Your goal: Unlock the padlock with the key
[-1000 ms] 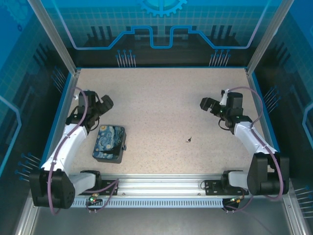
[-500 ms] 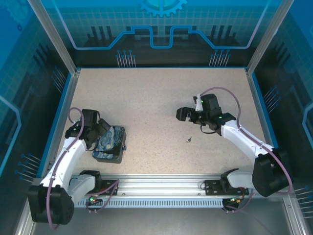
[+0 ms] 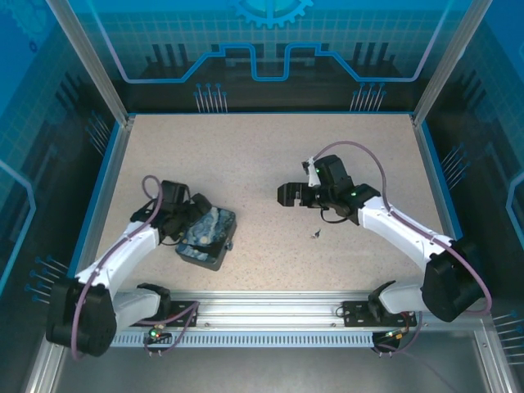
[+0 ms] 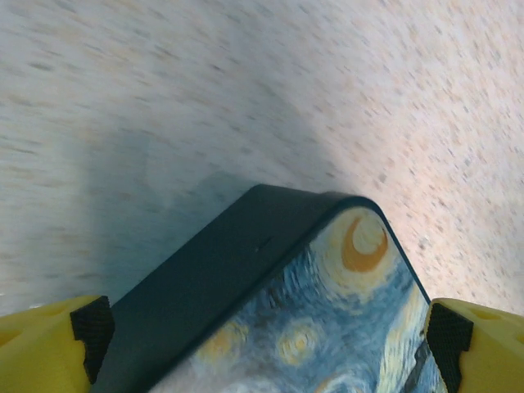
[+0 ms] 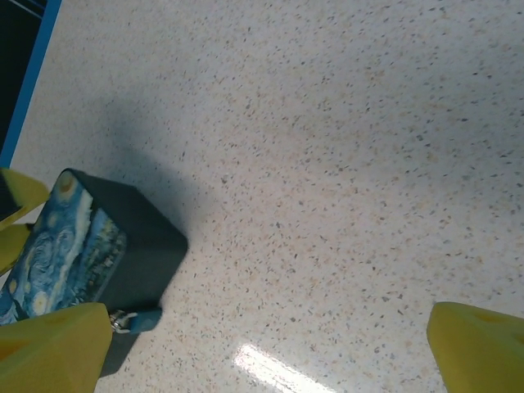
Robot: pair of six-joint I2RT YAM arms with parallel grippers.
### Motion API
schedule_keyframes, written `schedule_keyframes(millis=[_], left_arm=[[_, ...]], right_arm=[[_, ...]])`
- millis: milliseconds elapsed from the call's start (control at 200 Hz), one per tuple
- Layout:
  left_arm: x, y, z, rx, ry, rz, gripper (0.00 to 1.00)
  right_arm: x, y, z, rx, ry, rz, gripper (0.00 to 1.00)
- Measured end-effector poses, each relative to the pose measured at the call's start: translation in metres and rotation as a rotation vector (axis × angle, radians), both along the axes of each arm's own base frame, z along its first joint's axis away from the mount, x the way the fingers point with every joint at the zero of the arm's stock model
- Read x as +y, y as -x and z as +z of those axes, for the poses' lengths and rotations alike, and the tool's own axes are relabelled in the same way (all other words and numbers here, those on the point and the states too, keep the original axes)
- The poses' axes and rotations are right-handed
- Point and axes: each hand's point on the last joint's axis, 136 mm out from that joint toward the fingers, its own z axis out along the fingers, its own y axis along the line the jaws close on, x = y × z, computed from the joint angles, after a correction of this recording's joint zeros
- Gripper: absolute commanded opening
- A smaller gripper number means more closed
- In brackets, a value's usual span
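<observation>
The key (image 3: 315, 234) is a tiny dark piece lying alone on the speckled table, just below and right of my right gripper (image 3: 286, 195). That gripper (image 5: 270, 344) hovers open with bare table between its yellow fingers. A blue swirl-printed box (image 3: 206, 237) sits at the front left, tilted, with a small blue padlock (image 5: 137, 319) at its near corner. The box (image 4: 311, 327) spans the gap between the pads of my left gripper (image 4: 270, 336), which is open. In the top view that gripper (image 3: 192, 223) covers the box's left part.
The speckled table (image 3: 262, 155) is bounded by blue walls and a metal rail (image 3: 270, 315) along the front. Open floor lies between the box and the key.
The left gripper came down onto the box, then pushed it right and turned it. The right arm swung left toward the middle of the table. The key stayed put.
</observation>
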Motion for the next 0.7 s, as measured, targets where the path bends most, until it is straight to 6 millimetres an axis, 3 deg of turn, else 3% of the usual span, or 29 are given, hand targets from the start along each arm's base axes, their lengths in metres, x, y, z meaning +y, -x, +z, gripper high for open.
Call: schedule_keyframes(millis=[200,320,430,505,615,700], left_arm=[[-0.08,-0.043,-0.001,-0.006,0.037,-0.136,0.99],[-0.116,-0.08,0.02,-0.055,0.054,-0.176,0.99],[-0.122,-0.105,0.055,-0.139,0.038,-0.185,0.99],[-0.119,-0.109,0.076,-0.181,0.017,-0.192,0.99],[-0.107,-0.093,0.095,-0.197,-0.008,-0.19,0.99],[-0.091,-0.068,0.104,-0.194,-0.02,-0.181,0.99]], right_arm=[[0.002,0.005,-0.012,0.027,0.044,-0.006,1.0],[-0.001,0.006,-0.015,0.035,0.061,-0.025,1.0],[-0.005,0.007,-0.017,0.036,0.066,-0.044,1.0],[-0.007,0.011,-0.019,0.041,0.064,-0.049,1.0],[-0.009,0.013,-0.021,0.049,0.062,-0.061,1.0],[-0.01,0.012,-0.021,0.053,0.057,-0.078,1.0]])
